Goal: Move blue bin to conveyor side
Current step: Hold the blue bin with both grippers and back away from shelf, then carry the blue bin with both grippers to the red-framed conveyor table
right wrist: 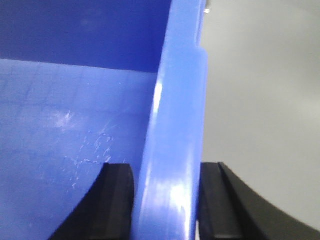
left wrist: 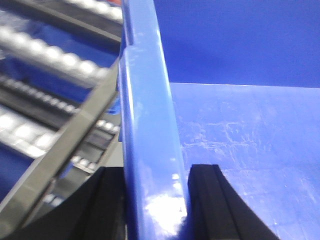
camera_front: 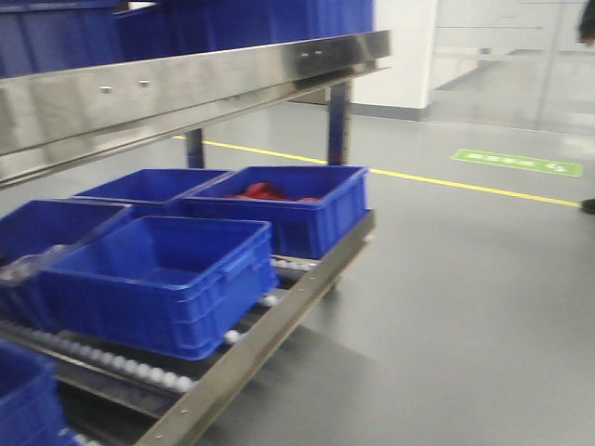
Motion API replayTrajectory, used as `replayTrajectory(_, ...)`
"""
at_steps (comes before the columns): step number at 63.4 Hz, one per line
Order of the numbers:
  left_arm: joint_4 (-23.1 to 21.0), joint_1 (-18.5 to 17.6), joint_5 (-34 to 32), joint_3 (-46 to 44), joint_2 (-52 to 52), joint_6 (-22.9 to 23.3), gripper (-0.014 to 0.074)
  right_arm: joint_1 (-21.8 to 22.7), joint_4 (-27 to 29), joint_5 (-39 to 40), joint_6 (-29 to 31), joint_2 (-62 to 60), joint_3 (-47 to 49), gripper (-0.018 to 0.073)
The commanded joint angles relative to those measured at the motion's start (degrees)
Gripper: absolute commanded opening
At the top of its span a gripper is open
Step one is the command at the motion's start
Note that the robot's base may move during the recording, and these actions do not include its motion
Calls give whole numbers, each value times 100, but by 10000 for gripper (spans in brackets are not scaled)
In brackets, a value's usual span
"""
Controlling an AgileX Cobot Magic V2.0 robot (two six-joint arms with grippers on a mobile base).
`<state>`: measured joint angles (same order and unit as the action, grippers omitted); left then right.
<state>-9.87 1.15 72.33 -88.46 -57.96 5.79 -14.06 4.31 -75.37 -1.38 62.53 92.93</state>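
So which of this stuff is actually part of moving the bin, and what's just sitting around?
Job: blue bin, rim clamped by the left gripper and the right gripper. The conveyor is in view.

Lying about: other blue bins on the conveyor, red items in one, yellow floor line.

Smooth grey floor with a soft shine, crossed by a thin yellow line and carrying a green marking (lettering too blurred to read). Behind, white wall beside glass partition. At left, stainless-steel rack with rows of small white rollers.
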Motion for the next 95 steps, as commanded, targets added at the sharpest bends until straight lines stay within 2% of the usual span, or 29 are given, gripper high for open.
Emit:
replayTrajectory(1,-5,-13,-451,-78,95,-127,-20,16,-225,541,138,-106,88,-80)
replayTrajectory(95,-5,-13,-473,-78,97,-127,-20,16,-225,541,138,-106,88,-80)
